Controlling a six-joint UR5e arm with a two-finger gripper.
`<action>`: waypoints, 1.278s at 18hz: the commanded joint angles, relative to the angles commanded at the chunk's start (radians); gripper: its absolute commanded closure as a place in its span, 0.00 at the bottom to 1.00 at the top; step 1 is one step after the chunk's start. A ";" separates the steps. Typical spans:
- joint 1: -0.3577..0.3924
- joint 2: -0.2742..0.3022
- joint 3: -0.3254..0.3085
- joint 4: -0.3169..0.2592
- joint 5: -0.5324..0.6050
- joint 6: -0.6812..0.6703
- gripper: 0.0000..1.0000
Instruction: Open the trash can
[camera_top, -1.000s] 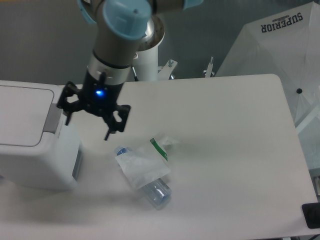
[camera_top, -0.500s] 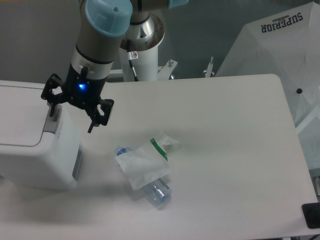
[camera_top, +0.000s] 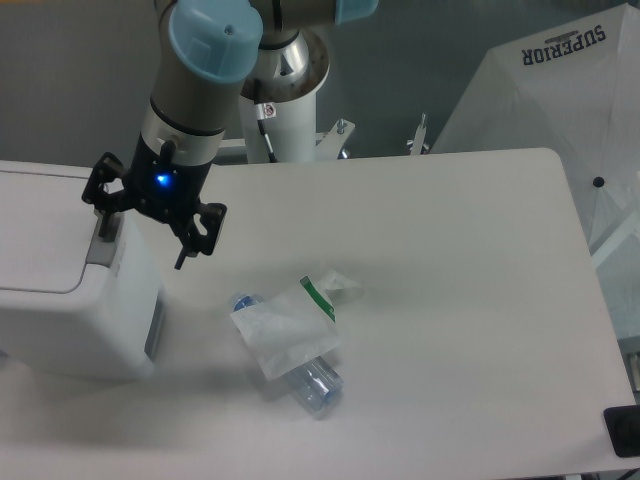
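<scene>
White plastic is filling the left edge of the view: the trash can (camera_top: 60, 275) is sitting at the table's (camera_top: 450, 300) left end, partly cut off by the frame, and its flat lid (camera_top: 40, 230) is lying down shut, so the opening itself is not yet done. At the lid's right-hand edge the grey push tab (camera_top: 103, 248) is showing, and I judge that this is what I am needing to press. My claw (camera_top: 140, 238) is hanging spread wide over that right edge of the can, one finger (camera_top: 101, 205) poised just above the tab and the other (camera_top: 195, 235) reaching out past the can's right wall over bare table. I am holding nothing. Whether the near finger is touching the tab I cannot tell from this angle. So the approach looks about finished, and the press and the lid's rise are what is left. Further right of the can, well apart from it, a clear bottle (camera_top: 305, 375) is lying under a crumpled bag (camera_top: 285, 335).
</scene>
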 joint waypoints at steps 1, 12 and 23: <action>-0.002 -0.002 0.000 0.000 0.000 -0.002 0.00; 0.008 -0.006 0.012 0.000 -0.006 -0.002 0.00; 0.073 0.008 0.044 0.012 0.002 0.015 0.00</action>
